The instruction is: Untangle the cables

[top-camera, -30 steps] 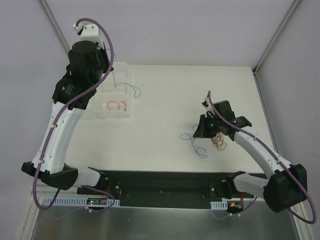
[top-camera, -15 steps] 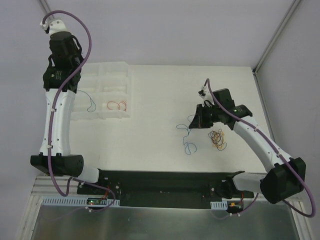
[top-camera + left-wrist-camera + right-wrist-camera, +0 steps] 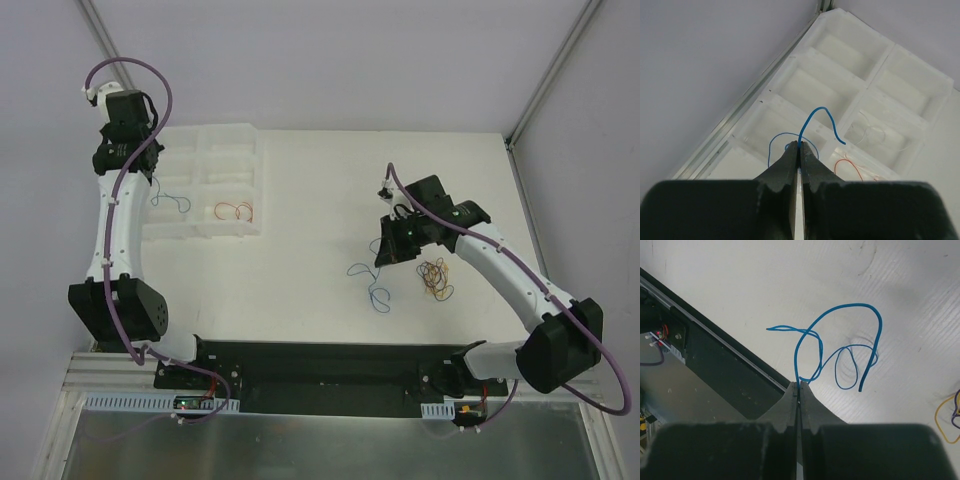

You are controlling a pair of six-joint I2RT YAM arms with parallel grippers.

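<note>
left gripper (image 3: 799, 147) pinching 1 blue cable (image 3: 815, 111) over white tray (image 3: 867, 89), right gripper (image 3: 799, 385) pinching looped blue cable (image 3: 875, 320) at its tips, orange-yellow bundle (image 3: 436, 279) near right gripper

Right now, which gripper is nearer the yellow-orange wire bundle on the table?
Right. The right gripper hangs just beside the bundle; the left gripper is far off over the white tray.
</note>
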